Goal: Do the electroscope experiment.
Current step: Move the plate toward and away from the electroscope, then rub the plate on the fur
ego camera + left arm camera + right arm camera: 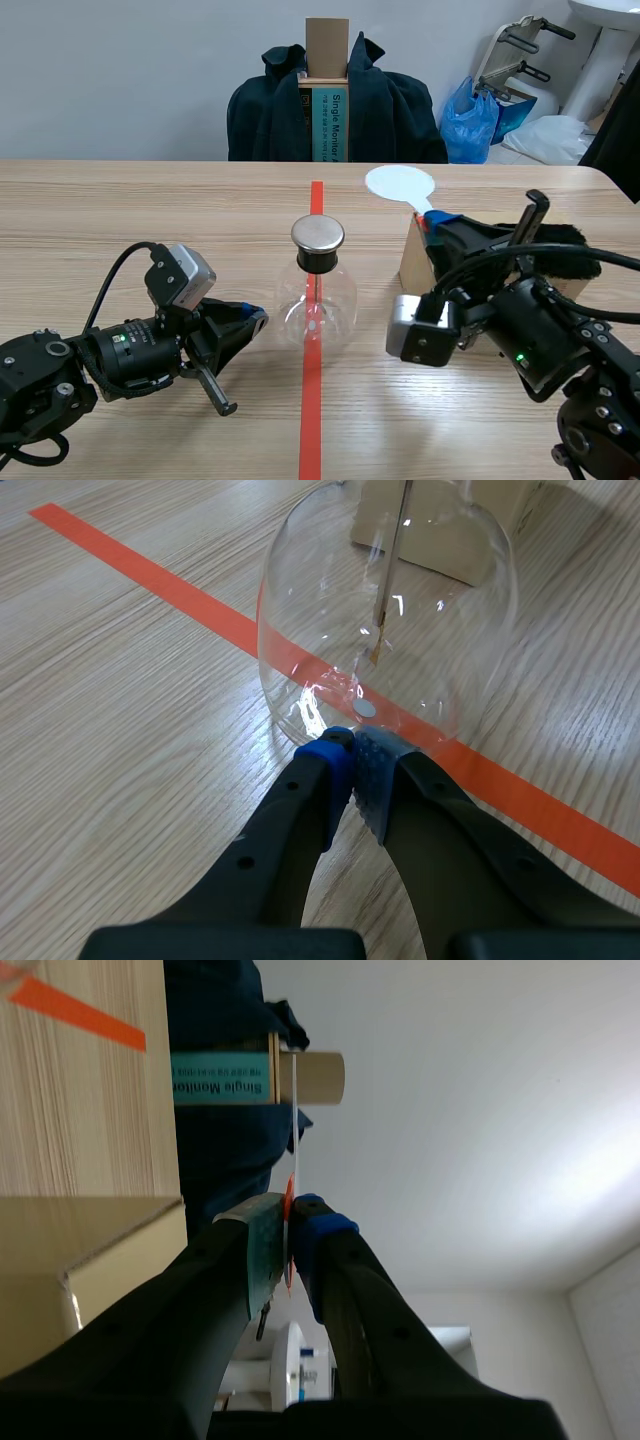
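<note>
Between right gripper pads, wrist view shows paddle.

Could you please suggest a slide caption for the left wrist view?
Left gripper, jaws shut, at the foot of the glass electroscope flask on the orange tape line.

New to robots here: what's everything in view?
table: one, light wood.
glass flask: one, clear with a silver cap, on the tape line, mid-table.
cardboard box: one, tan, beside the flask.
paddle: one, white disc, raised above the box.
jacket: one, dark, draped beyond the table.
plastic bag: one, blue, beyond the table.
left gripper: one, black, shut, tips at the flask's base.
right gripper: one, black, shut on the paddle.
</note>
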